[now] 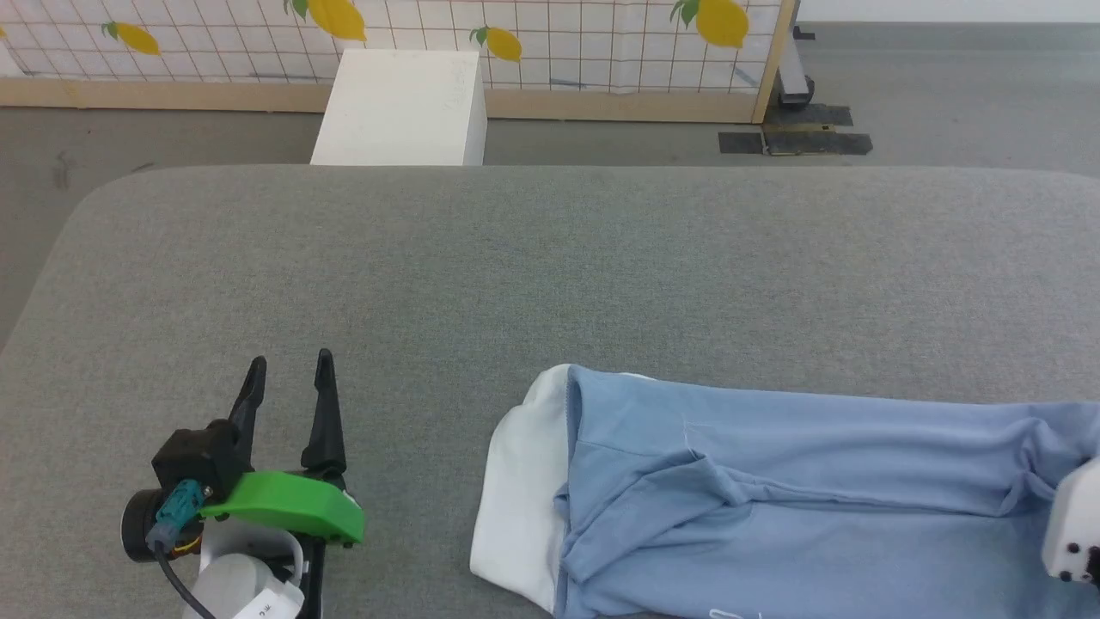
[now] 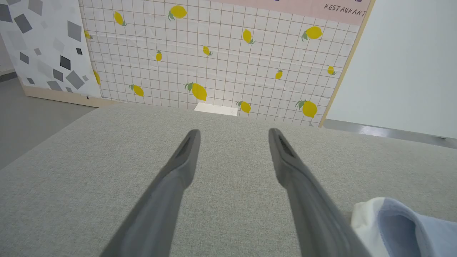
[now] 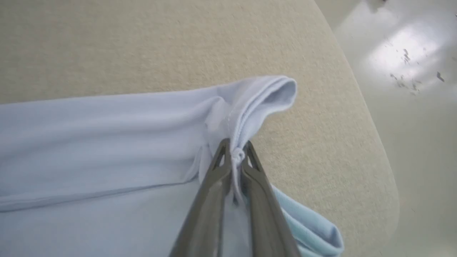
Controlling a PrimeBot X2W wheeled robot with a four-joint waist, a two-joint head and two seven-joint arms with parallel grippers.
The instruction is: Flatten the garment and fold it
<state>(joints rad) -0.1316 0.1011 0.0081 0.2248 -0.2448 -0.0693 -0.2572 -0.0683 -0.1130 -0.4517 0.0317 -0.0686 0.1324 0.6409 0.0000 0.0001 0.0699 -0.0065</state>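
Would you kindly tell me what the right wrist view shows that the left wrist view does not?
Right wrist view, not the left: the right hand shut on a bunched, stitched edge of the garment, close to the rounded corner of the padded surface, with glossy floor beyond. Left wrist view, not the right: the left hand open above bare padding, the lemon-print wall, a white box past the far edge, and the garment's white part. Both: light-blue cloth of the garment lying on the grey padded surface.
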